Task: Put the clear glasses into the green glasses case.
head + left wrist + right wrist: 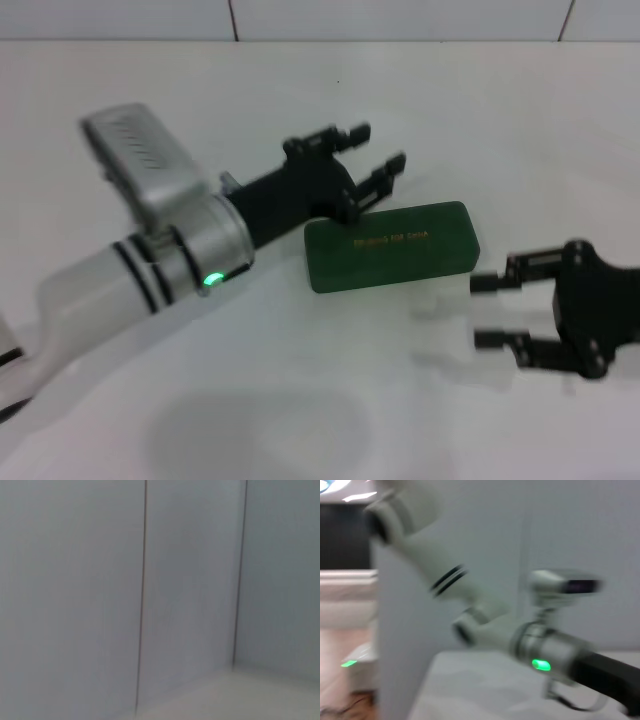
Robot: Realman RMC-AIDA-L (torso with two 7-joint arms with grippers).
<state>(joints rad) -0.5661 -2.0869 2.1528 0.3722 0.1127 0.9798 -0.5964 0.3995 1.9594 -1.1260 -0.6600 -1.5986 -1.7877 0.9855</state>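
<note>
Two grippers are in play, and both stand with their jaws spread and nothing between them. Our left gripper point(372, 160) hangs just behind the far left corner of the green glasses case point(391, 245), fingers pointing mostly right and a little toward the back of the table point(300, 90). Our right gripper point(493, 311) hovers above the table at the near right of the case, fingers aimed left, close to its right end but apart from it.

We see the case shut, lid up, gold lettering showing. The clear glasses point(450, 335) are not in sight: only faint shadows lie on the table just in front of the right gripper's fingers.

We judge the lid must come open first. To do that well, we would steady the case with one gripper while the other works the lid's front edge, lifting slowly so the case does not skid on the smooth white top. Once the glasses are in view, the right gripper should come in level and close gently across a thin part.

Room is generous behind and to the left; the near right is tight, with gripper and case crowded together.
</note>
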